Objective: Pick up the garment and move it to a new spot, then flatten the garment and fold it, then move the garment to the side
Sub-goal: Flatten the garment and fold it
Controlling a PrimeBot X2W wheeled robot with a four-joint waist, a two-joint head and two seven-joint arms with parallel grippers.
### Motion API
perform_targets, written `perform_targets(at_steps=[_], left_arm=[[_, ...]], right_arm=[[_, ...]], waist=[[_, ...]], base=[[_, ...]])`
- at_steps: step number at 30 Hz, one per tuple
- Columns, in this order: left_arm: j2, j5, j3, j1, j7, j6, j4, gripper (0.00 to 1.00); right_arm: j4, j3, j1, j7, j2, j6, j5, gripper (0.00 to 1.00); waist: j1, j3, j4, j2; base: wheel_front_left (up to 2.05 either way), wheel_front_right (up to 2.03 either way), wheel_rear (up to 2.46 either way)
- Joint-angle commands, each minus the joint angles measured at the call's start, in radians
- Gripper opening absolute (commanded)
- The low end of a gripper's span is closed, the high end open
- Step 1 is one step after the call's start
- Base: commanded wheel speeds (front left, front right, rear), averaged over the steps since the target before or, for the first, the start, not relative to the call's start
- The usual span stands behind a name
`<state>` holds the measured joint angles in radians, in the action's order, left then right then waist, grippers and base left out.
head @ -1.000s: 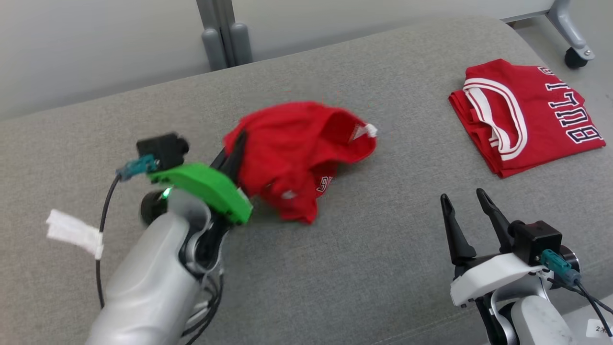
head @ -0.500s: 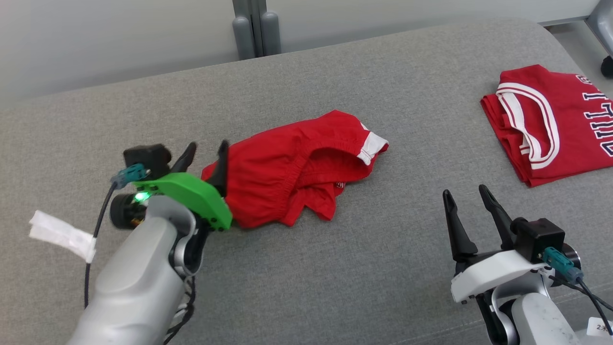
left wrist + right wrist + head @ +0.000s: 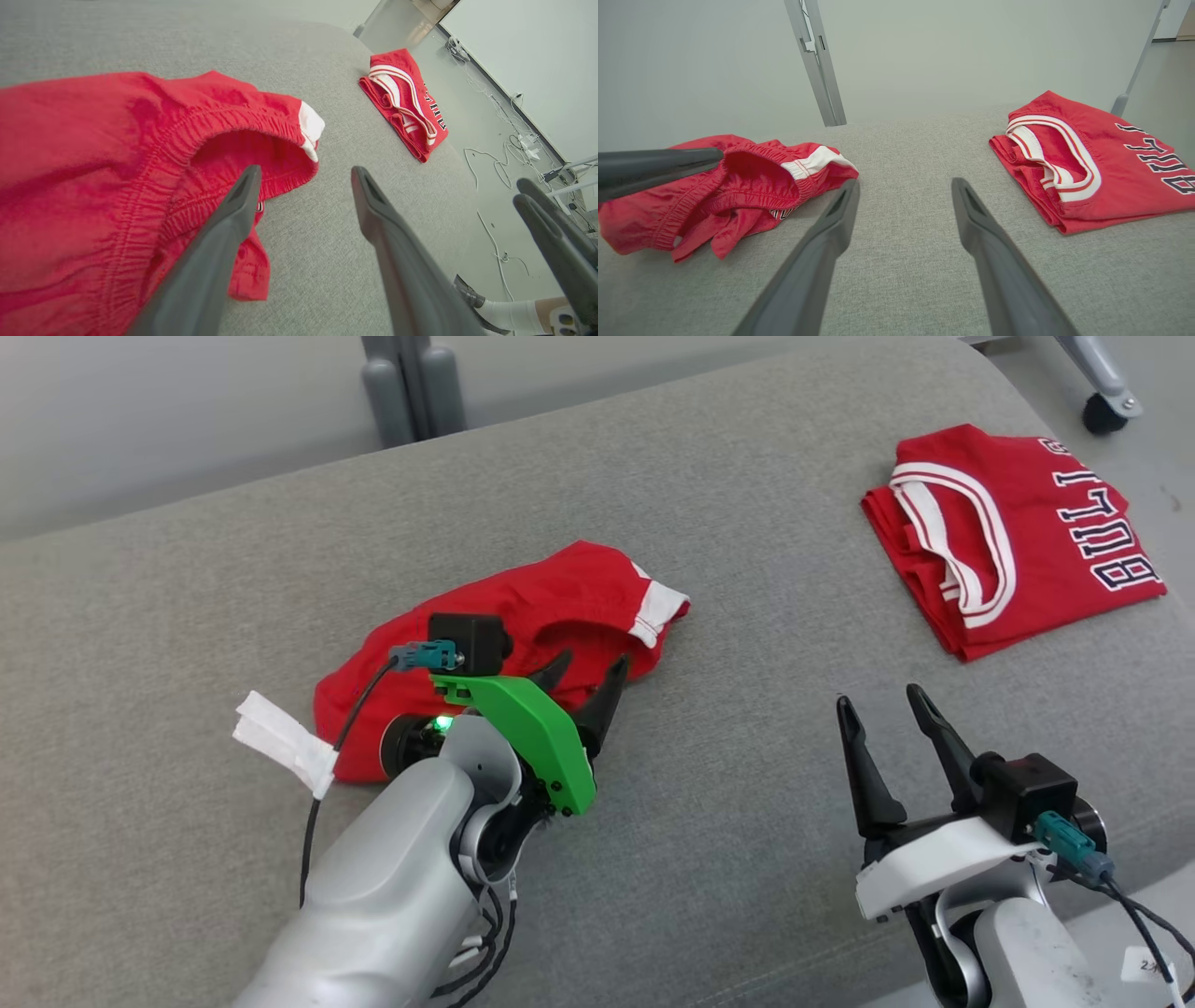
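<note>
The left hand (image 3: 593, 663) hangs open, gripping nothing, over the near edge of the crumpled red shorts (image 3: 551, 597), which lie left of centre on the grey cushion (image 3: 747, 756). The right hand (image 3: 878, 698) is open and empty. A folded red shirt (image 3: 1018, 532) lies far right.

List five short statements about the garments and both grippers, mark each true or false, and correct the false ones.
1. The left gripper is open, with nothing between its fingers. True.
2. The red shorts lie neatly folded. False: they are crumpled, with the waistband gaping open.
3. The red jersey lies folded, on the right gripper's side. True.
4. The right gripper is shut on the jersey. False: it is open and apart from the jersey, over the grey cushion.
5. The shorts and jersey touch. False: bare cushion lies between them.
</note>
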<state>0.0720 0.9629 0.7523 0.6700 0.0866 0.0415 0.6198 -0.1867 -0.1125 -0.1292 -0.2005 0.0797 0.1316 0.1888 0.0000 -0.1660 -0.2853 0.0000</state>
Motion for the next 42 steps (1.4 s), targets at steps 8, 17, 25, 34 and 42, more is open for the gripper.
perform_targets(at_steps=[8, 17, 25, 34, 42], left_arm=[[-0.013, 0.064, -0.031, 0.067, 0.012, -0.047, 0.092, 1.00], [-0.018, 0.093, -0.052, 0.144, -0.058, -0.060, 0.169, 0.29], [-0.020, 0.123, -0.016, 0.240, -0.128, 0.046, 0.097, 0.00], [0.010, 0.174, -0.068, 0.462, -0.129, 0.086, -0.023, 0.00], [0.075, 0.244, 0.044, 0.397, -0.022, 0.089, -0.237, 0.00]], right_arm=[[-0.019, -0.066, -0.038, -0.033, -0.013, -0.002, 0.014, 1.00], [-0.036, -0.089, -0.065, -0.051, -0.023, -0.002, 0.022, 1.00], [-0.039, -0.053, -0.048, -0.056, -0.013, -0.002, 0.006, 1.00], [-0.023, -0.071, -0.044, -0.030, 0.003, -0.002, 0.001, 1.00], [-0.004, -0.047, -0.016, -0.017, 0.017, -0.002, 0.008, 1.00]], waist=[[0.0000, -0.087, -0.143, 0.0000], [0.0000, -0.117, -0.196, 0.0000], [0.0000, -0.094, -0.162, 0.0000], [0.0000, -0.035, -0.130, 0.0000], [0.0000, -0.028, -0.070, 0.0000]], base=[[0.00, 0.00, 0.00], [0.00, 0.00, 0.00], [0.00, 0.00, 0.00], [0.00, 0.00, 0.00], [0.00, 0.00, 0.00]])
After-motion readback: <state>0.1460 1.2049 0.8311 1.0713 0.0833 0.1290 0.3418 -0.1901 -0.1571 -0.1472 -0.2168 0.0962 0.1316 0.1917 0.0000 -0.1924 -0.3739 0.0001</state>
